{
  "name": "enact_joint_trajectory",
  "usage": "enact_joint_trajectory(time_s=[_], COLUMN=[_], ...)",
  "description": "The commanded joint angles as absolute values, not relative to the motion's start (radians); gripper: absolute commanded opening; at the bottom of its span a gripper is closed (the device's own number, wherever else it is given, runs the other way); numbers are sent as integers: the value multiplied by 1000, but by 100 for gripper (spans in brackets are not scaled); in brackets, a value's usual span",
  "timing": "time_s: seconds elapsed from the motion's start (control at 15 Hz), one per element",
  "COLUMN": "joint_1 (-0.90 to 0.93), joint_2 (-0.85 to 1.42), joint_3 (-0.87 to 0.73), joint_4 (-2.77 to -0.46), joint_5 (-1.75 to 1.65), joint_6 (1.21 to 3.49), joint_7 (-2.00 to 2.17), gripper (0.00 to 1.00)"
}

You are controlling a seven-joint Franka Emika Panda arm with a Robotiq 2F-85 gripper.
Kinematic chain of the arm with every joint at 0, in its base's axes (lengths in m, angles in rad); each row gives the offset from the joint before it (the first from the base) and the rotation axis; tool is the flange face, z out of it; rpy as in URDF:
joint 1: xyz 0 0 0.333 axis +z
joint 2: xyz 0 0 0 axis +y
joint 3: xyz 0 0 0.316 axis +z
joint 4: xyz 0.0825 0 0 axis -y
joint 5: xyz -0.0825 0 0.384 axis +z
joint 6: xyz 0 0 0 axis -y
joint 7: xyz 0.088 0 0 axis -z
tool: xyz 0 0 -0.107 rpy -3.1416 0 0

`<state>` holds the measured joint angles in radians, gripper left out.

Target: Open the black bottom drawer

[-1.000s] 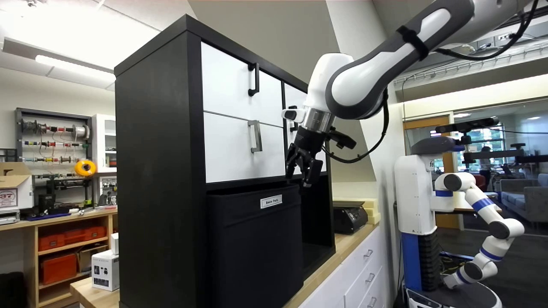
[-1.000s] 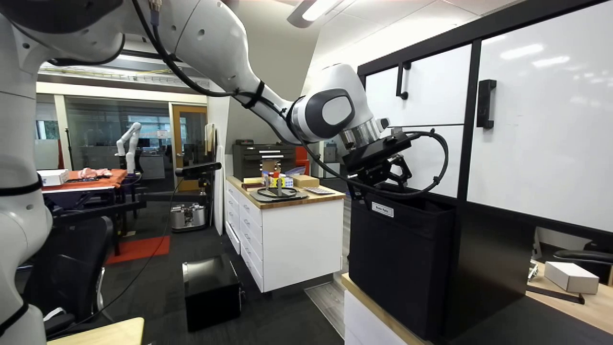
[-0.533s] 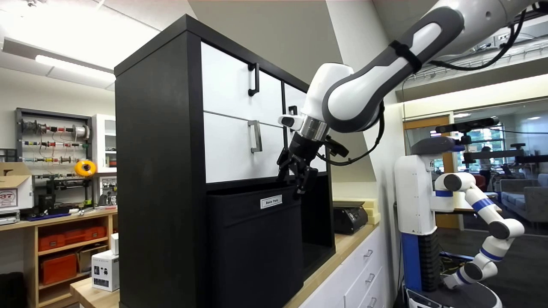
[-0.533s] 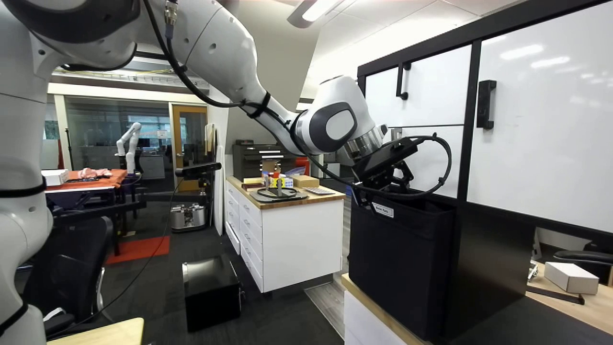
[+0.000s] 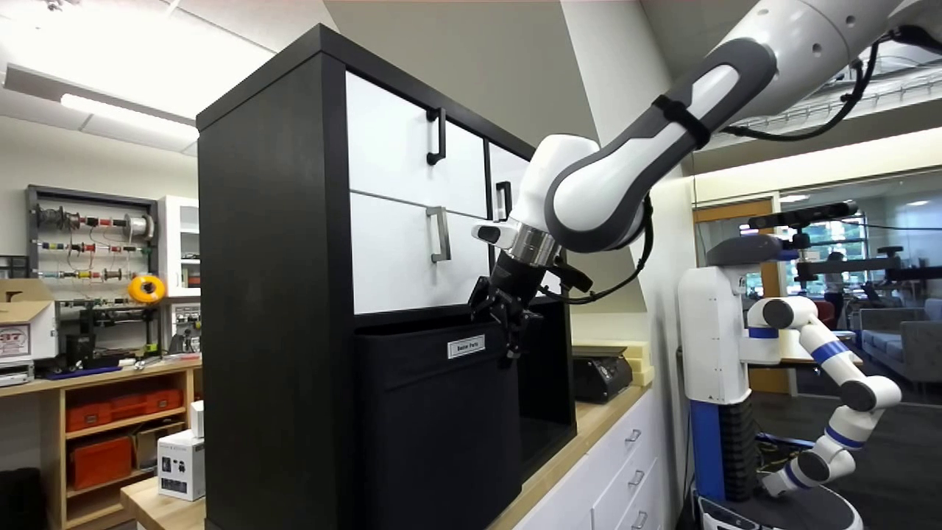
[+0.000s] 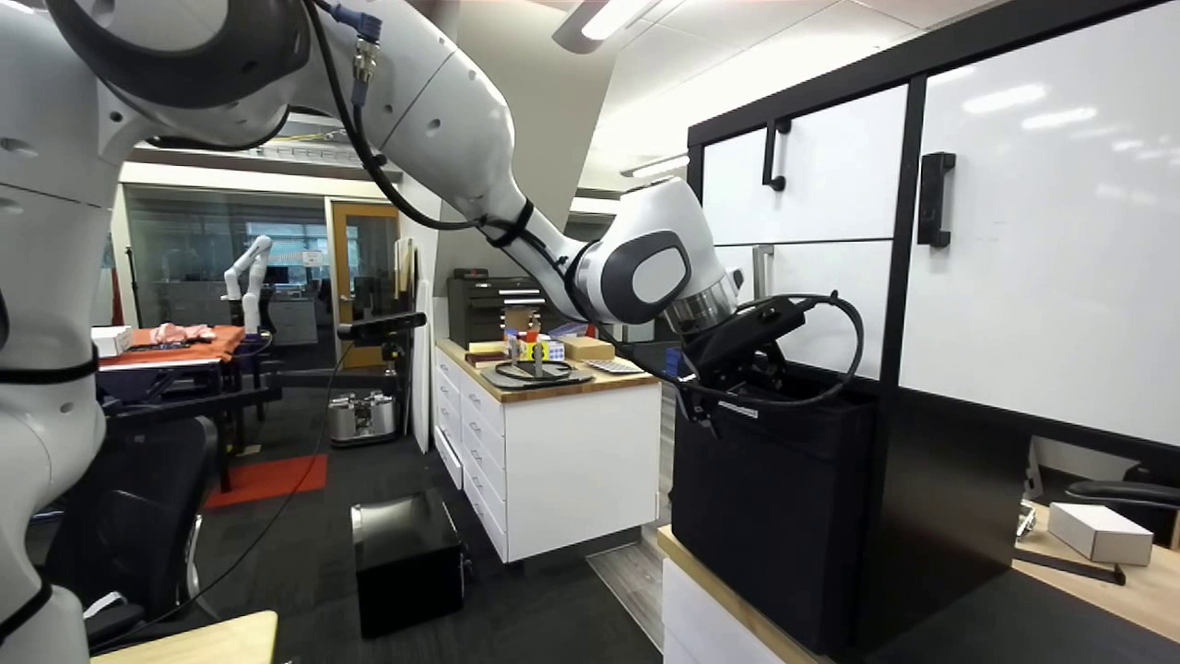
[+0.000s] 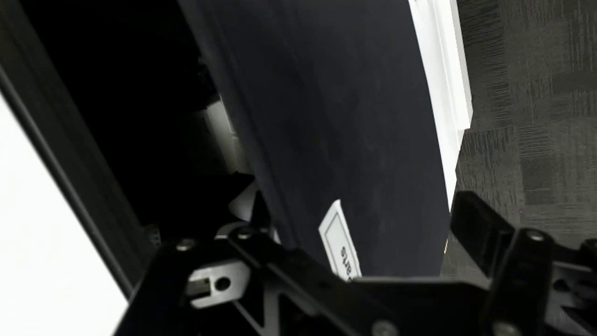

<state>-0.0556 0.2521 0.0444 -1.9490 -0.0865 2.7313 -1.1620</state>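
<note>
The black bottom drawer is a tall matte black bin with a white label near its top edge. It stands in the lower left bay of the cabinet and also shows in an exterior view. My gripper is open at the drawer's top front rim, right of the label. In the wrist view the jaws stand wide apart, one finger outside the drawer's front, the other at the rim's inner side, partly hidden in shadow. I cannot tell whether either finger touches the drawer.
White-fronted drawers with handles sit just above. The black cabinet frame encloses the bin, which stands on a wooden counter. A looped cable hangs off the wrist. A white drawer unit stands opposite.
My arm and gripper have moved down, and slightly left in an exterior view, from above the rim to the drawer's top front edge. The drawer has not moved.
</note>
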Motion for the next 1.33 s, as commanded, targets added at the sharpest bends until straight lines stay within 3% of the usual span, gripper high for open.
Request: enact_joint_trajectory(time_s=[0.0,0.67,1.27], joint_1=[-88,-127,-126], joint_2=[259,238,160], joint_3=[73,101,98], joint_4=[-1944,-1962,-2070], joint_5=[-57,49,65], joint_6=[2767,2826,2833], joint_7=[-1212,-1305,-1394], gripper=[67,3,3])
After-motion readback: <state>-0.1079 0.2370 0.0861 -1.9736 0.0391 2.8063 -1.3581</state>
